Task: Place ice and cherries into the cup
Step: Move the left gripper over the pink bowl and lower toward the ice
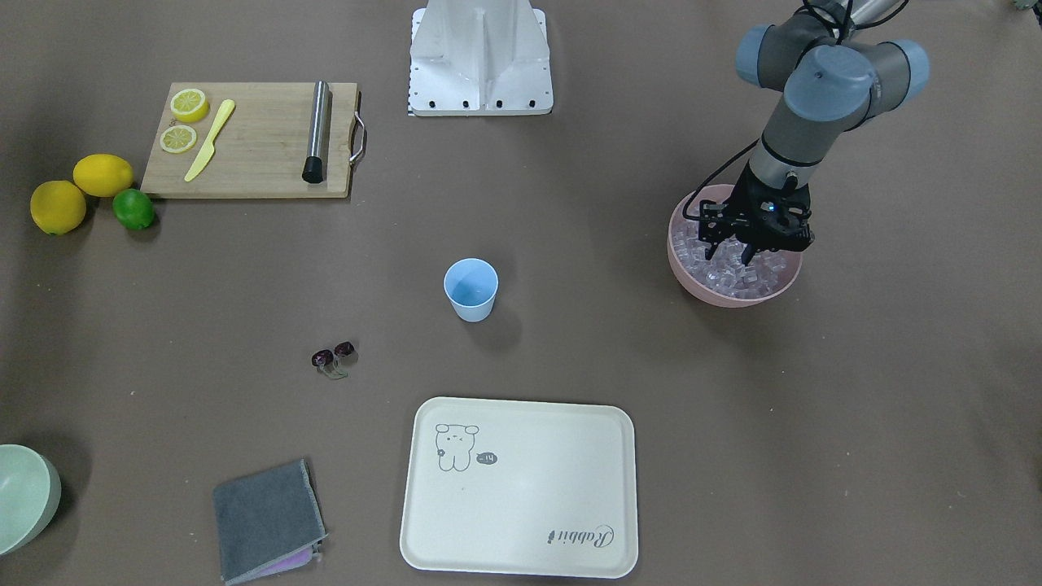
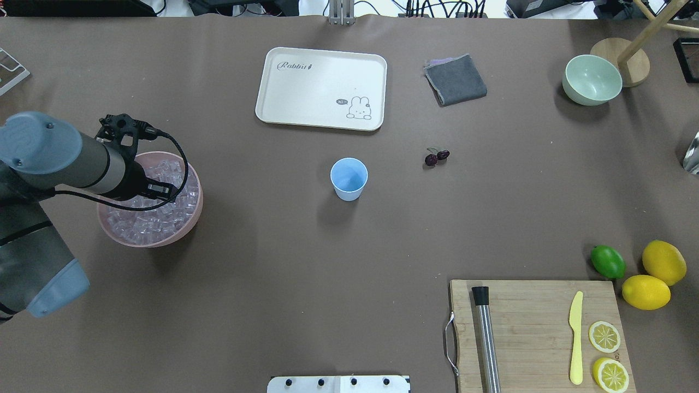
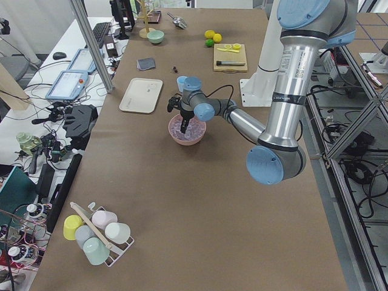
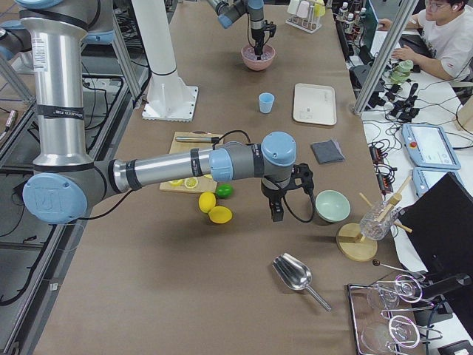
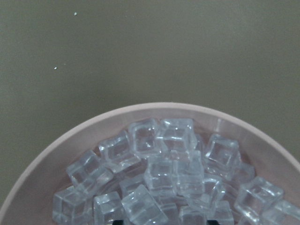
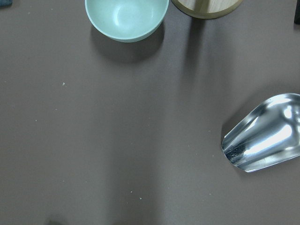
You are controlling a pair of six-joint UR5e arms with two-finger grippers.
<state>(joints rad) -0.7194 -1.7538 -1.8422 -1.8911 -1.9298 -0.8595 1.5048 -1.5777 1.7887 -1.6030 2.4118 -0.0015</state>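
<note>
Left end effector (image 1: pixel 730 252), jaws apart, down among the ice (image 1: pixel 765 273): slick cubes could squirt out, skitter across the tabletop (image 1: pixel 619 325), missing the cup (image 1: pixel 470 287).

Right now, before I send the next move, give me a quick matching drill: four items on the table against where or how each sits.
Items:
1. cup
2. cherries
3. ice
4. lime

Places or states:
a. heaped in the pink bowl
b. beside the whole lemons
c. standing upright, nothing seen inside
d. lying near the grey cloth

Pairs: 1-c, 2-d, 3-a, 4-b
</note>
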